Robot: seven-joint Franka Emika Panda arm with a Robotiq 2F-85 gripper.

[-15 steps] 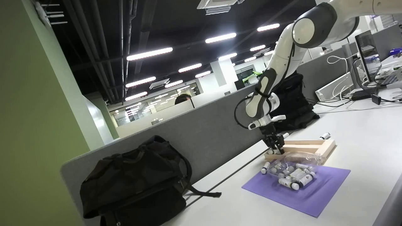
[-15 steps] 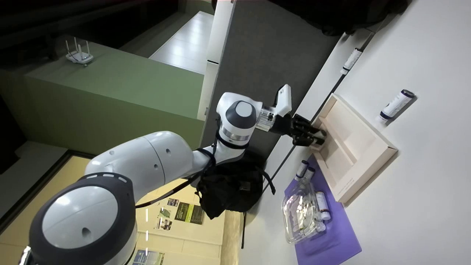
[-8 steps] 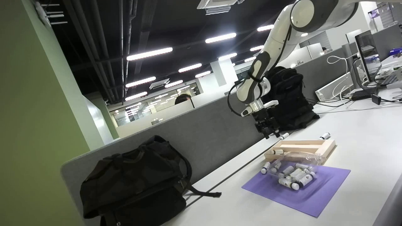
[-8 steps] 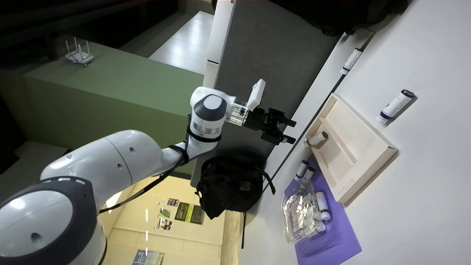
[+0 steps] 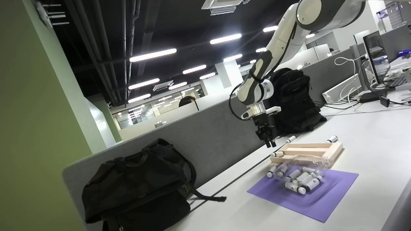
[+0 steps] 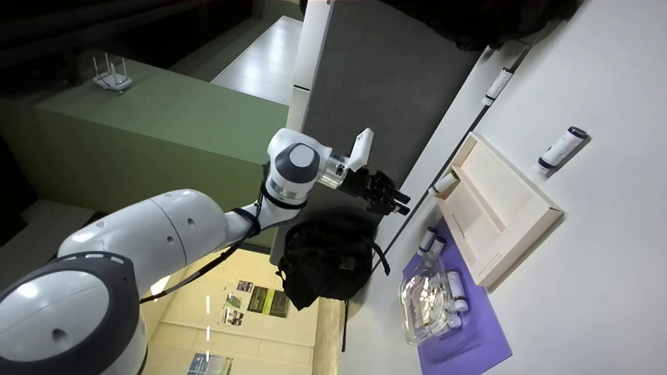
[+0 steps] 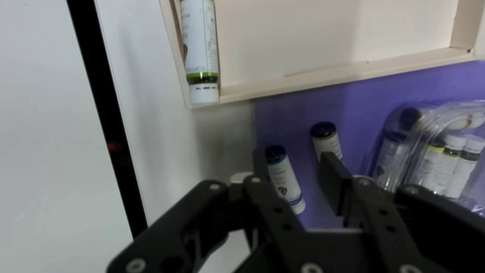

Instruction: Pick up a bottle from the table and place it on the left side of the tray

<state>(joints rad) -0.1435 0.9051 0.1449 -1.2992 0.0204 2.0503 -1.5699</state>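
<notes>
Your gripper (image 7: 294,162): jaws parted, empty, above table (image 6: 615,234); bottle (image 7: 201,45) lies along tray (image 7: 329,77) edge, cap (image 7: 204,94) apparently over corner.

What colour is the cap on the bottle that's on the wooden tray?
The cap is white; it shows best in the wrist view.

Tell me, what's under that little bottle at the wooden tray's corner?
The bottle lies over a corner of the tray, whose pale rim shows beside the white cap. What's directly beneath the bottle is covered.
</notes>
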